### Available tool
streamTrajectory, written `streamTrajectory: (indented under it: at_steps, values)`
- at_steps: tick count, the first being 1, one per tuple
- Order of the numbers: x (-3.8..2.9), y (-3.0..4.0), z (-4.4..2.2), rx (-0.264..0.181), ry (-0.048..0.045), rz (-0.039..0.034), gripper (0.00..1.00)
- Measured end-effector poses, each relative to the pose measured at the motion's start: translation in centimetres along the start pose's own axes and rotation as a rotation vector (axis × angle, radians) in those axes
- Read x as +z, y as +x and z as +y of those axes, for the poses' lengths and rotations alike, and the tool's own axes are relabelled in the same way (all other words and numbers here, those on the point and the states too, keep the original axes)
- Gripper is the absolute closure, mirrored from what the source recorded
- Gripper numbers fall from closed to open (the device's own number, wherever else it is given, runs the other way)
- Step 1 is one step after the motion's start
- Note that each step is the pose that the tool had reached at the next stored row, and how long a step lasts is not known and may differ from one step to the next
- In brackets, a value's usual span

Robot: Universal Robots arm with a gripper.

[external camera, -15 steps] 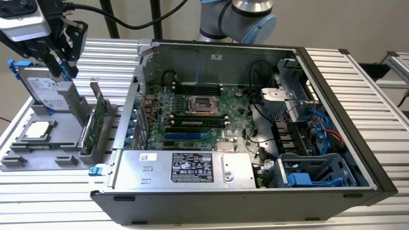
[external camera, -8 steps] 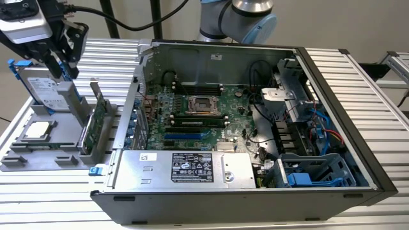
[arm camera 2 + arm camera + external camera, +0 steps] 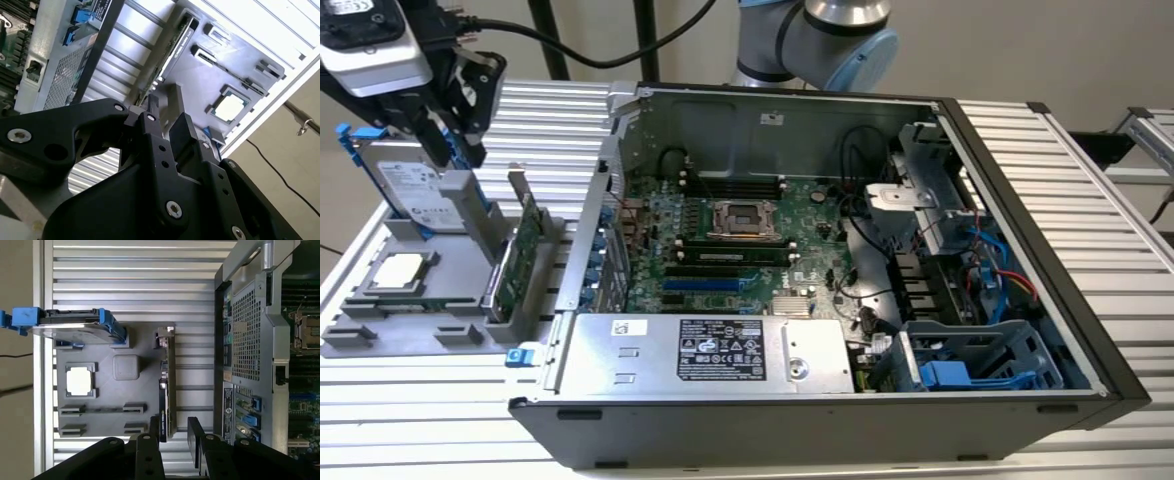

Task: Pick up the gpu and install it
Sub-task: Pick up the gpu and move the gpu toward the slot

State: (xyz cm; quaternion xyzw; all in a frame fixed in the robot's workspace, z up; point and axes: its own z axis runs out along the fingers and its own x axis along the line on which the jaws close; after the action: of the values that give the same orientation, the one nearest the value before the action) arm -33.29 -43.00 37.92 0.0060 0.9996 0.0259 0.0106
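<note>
The gpu (image 3: pixel 524 245), a thin green card with a silver end bracket, stands on edge in the grey holder (image 3: pixel 400 325) at the exterior view's left, beside the open computer case (image 3: pixel 1067 300). Both wrist views show it edge-on, gpu (image 3: pixel 168 385) and gpu (image 3: pixel 176 52). My gripper (image 3: pixel 462 150) hangs above the holder, higher than the card and near the hard drive. In the first wrist view the gripper (image 3: pixel 175 432) is open, its two black fingers (image 3: pixel 155 435) spread to either side of the card's line. Nothing is between them.
A silver hard drive with a blue frame (image 3: pixel 420 195) stands upright in the holder close to my gripper. A processor (image 3: pixel 398 272) lies flat there. Inside the case are the motherboard (image 3: pixel 734 250), its blue slots (image 3: pixel 707 285) and the power supply (image 3: pixel 707 350).
</note>
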Motion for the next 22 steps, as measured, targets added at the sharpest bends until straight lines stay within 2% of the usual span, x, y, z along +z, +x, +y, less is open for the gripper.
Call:
streamTrajectory:
  at_steps: [15, 22]
  values:
    - [0.68, 0.01, -0.04, -0.005, 0.0000, 0.0013, 0.00]
    - [1.38, 0.03, -0.07, -0.006, -0.0001, 0.0017, 0.00]
